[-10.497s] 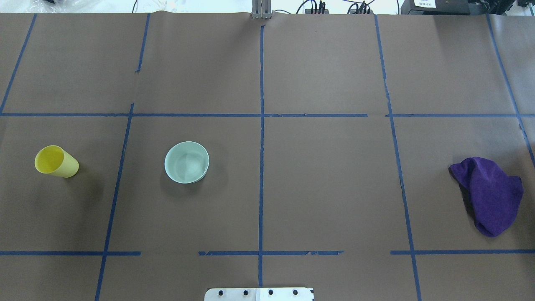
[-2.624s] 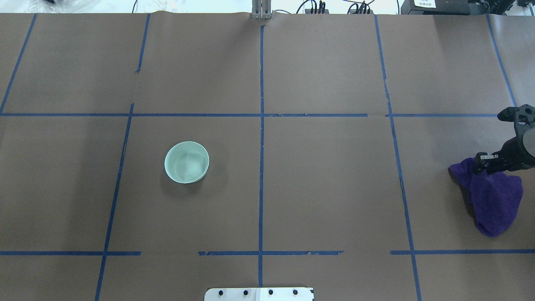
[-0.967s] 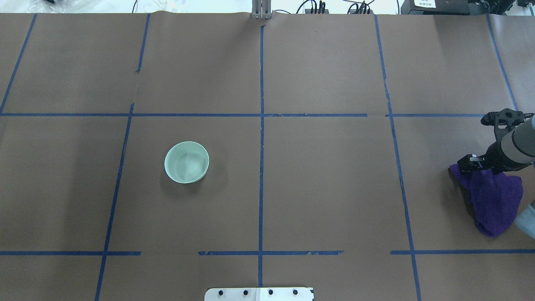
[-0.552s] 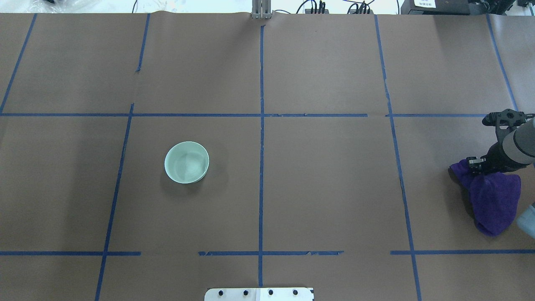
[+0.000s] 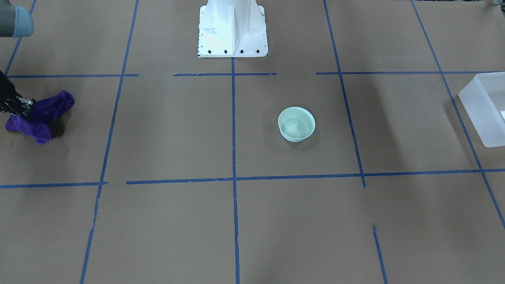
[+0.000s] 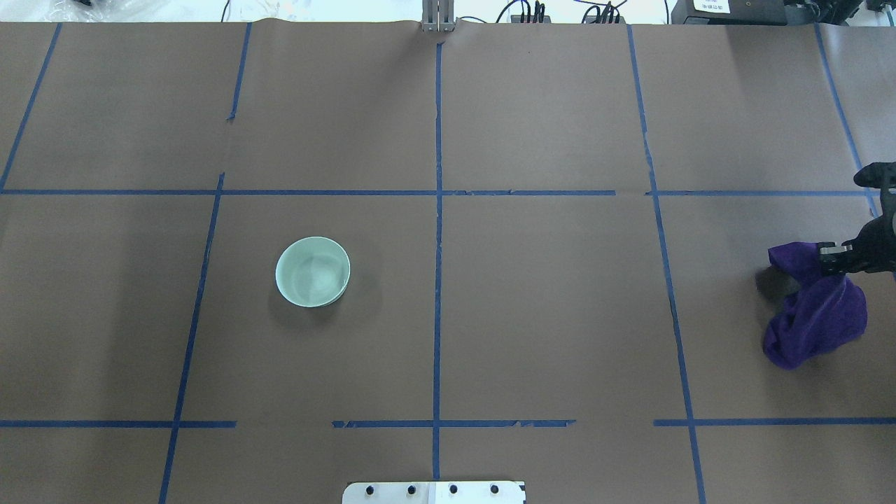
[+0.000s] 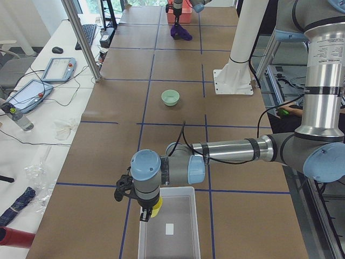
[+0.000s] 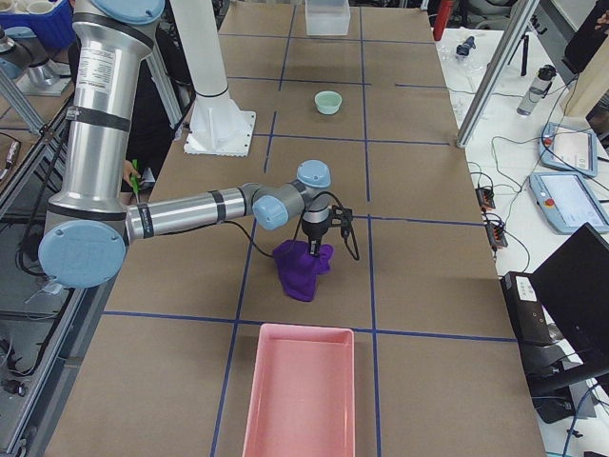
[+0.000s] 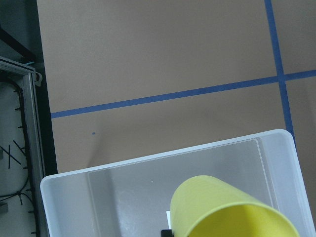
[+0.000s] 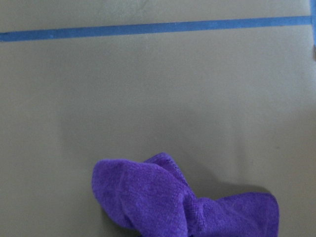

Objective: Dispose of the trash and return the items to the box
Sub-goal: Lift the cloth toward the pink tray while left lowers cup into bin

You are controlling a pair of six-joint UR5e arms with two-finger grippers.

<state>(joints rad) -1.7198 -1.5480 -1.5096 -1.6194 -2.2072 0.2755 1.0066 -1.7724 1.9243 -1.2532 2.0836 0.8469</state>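
Note:
My left gripper (image 7: 145, 209) is shut on the yellow cup (image 7: 156, 206) and holds it over the far-right part of the translucent box (image 7: 186, 237). In the left wrist view the cup (image 9: 232, 210) hangs above the box's floor (image 9: 123, 197). The box also shows in the front view (image 5: 483, 106). My right gripper (image 6: 833, 255) is shut on a purple cloth (image 6: 815, 315) and holds it lifted, the cloth hanging below the fingers. The cloth also shows in the front view (image 5: 43, 114), the right side view (image 8: 303, 269) and the right wrist view (image 10: 173, 202).
A pale green bowl (image 6: 313, 271) stands upright left of the table's centre line, also in the front view (image 5: 296, 124). A pink tray (image 8: 297, 400) lies at the table's right end, just beyond the cloth. The white robot base (image 5: 232, 27) stands at the table's near edge.
The yellow cup left its spot on the table's left side. My right gripper came in, shut on the purple cloth and lifted it, so it now hangs bunched.

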